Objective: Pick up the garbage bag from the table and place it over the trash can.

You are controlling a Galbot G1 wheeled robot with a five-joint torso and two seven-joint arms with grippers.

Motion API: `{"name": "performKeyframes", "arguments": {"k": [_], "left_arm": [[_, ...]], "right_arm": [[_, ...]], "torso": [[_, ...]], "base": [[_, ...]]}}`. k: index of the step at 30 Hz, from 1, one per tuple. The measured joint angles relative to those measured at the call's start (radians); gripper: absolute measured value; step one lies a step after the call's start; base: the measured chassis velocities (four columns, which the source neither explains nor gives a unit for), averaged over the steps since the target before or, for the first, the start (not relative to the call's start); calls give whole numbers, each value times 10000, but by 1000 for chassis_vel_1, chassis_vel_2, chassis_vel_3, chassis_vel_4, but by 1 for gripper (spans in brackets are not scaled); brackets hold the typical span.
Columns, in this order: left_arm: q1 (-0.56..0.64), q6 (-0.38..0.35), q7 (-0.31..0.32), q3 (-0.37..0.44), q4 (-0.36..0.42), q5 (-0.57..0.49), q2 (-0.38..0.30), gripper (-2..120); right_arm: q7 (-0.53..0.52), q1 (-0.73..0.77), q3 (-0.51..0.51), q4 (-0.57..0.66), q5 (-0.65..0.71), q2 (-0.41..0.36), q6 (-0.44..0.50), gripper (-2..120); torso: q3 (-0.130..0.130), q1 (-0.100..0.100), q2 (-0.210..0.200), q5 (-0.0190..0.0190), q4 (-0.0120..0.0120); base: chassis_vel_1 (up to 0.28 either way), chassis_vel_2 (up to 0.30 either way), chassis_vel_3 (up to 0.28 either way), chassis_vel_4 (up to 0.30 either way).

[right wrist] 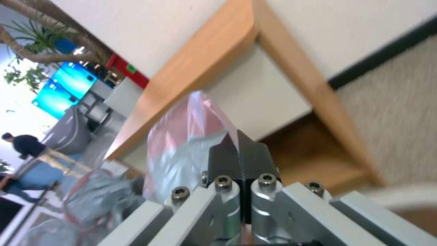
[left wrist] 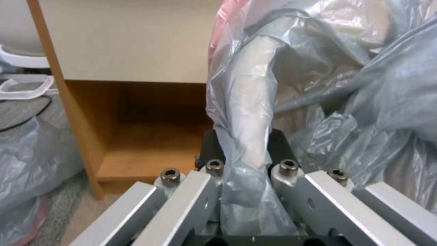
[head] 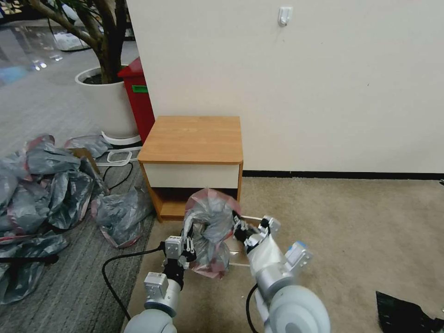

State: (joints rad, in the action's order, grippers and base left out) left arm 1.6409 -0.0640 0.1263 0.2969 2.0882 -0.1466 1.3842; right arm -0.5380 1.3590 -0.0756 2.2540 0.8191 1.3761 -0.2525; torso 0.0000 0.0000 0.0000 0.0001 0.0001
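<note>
The garbage bag (head: 210, 229), crinkly grey with a pink-red rim band, hangs bunched between both grippers, low in front of the table (head: 192, 138), whose wooden top is bare. My left gripper (head: 187, 245) is shut on the trash can's rim through the garbage bag (left wrist: 248, 112), which runs between its two black fingers (left wrist: 213, 147). My right gripper (head: 238, 229) is shut on the pink edge of the garbage bag (right wrist: 182, 150), its fingers (right wrist: 239, 155) pressed together. The beige trash can rim (right wrist: 405, 193) peeks out below; the bag and the arms hide most of the can.
A heap of similar grey bags (head: 41, 185) covers the floor on the left. A red bin (head: 138, 101) and a white plant pot (head: 108, 101) stand behind the table. A black cable (head: 115, 273) loops beside the left arm. Open carpet (head: 347, 231) lies to the right.
</note>
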Motion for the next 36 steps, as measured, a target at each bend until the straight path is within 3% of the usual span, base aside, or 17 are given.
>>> {"name": "performKeyframes", "arguments": {"k": [12, 26, 30, 36], "left_arm": [[72, 27, -191, 116, 69, -207, 65, 6], [-162, 201, -596, 590, 118, -1614, 214, 6], [-294, -61, -642, 801, 145, -2486, 210, 6], [-412, -258, -678, 998, 111, -2930, 190, 6]], "right_arm": [[-780, -1220, -781, -701, 989, -715, -847, 0], [-1471, -1211, -1915, -899, 2494, -1302, -1746, 0], [-1504, -967, -2375, -753, 3227, -1475, -1896, 0], [-1273, -835, -2871, -567, 4135, -1622, -2039, 0]], "torso": [[0, 1, 0, -1, -1], [0, 0, 0, 0, -2], [0, 0, 0, 0, -2], [0, 0, 0, 0, -2]], "base": [[0, 0, 0, 0], [0, 0, 0, 0], [0, 0, 0, 0], [0, 0, 0, 0]]}}
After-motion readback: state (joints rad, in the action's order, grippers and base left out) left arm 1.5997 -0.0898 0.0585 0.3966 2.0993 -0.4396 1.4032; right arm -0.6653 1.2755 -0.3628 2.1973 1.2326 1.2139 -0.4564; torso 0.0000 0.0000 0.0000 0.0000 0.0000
